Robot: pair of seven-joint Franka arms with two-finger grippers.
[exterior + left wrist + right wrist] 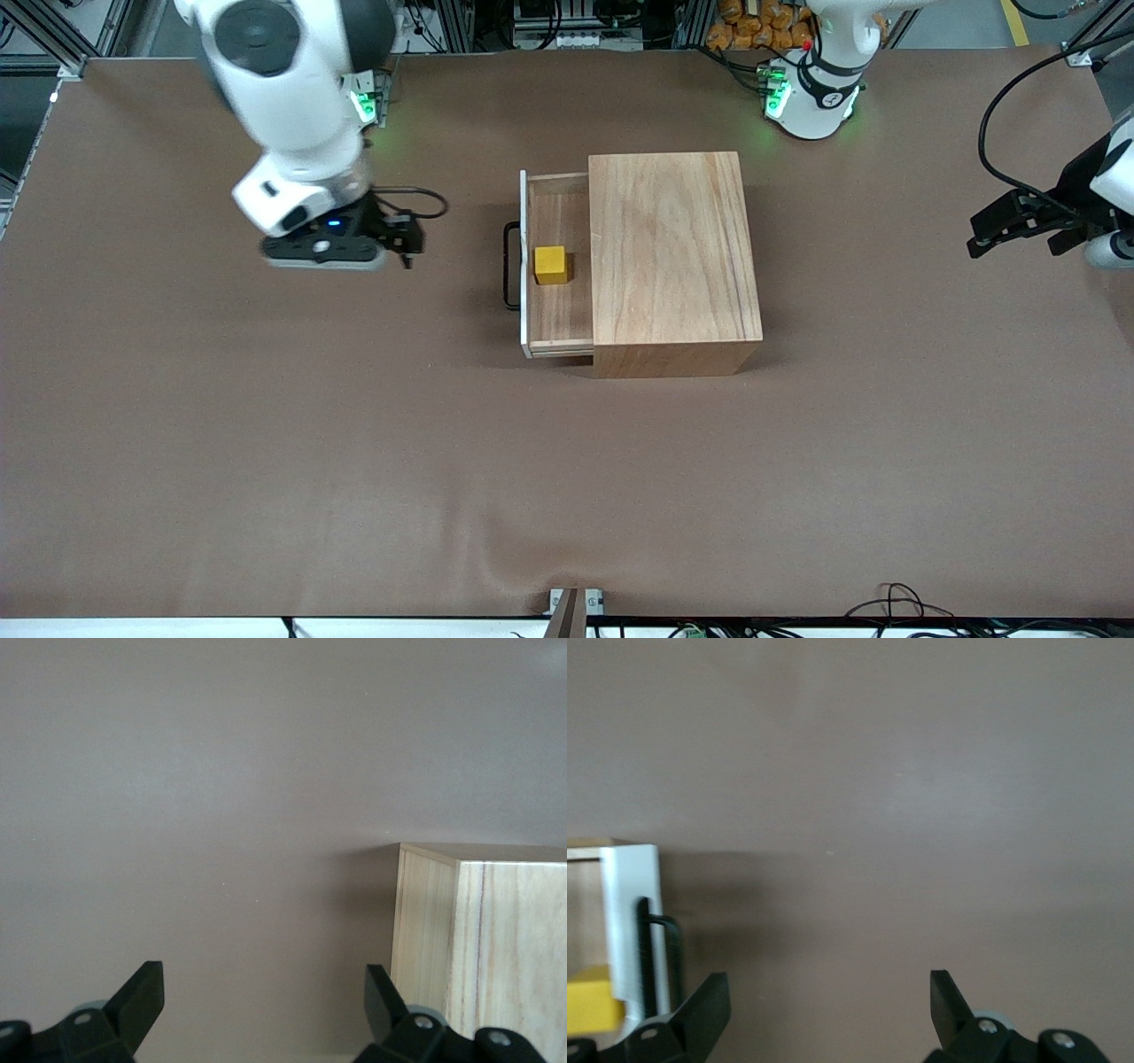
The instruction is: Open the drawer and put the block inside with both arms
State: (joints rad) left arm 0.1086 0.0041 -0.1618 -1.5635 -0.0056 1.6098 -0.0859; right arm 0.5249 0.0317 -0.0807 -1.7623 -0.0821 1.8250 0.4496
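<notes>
Drawer (558,266) — pulled out of the wooden box (673,257) at frame centre, block (550,265) lying inside it. Right pincer (403,237) — fingers spread, empty, upper left over the worktop (266,443). Left pincer (1019,232) — fingers spread, empty, at the right edge.

- Front view sits high, facing the robots' bases along its top edge, taking in the whole table (266,461).
- Left wrist view looks down past its fingertips (142,992) at the wooden box (483,939), fairly close.
- Right wrist view catches the drawer (629,904) front and block (589,997), which the front view shares.
</notes>
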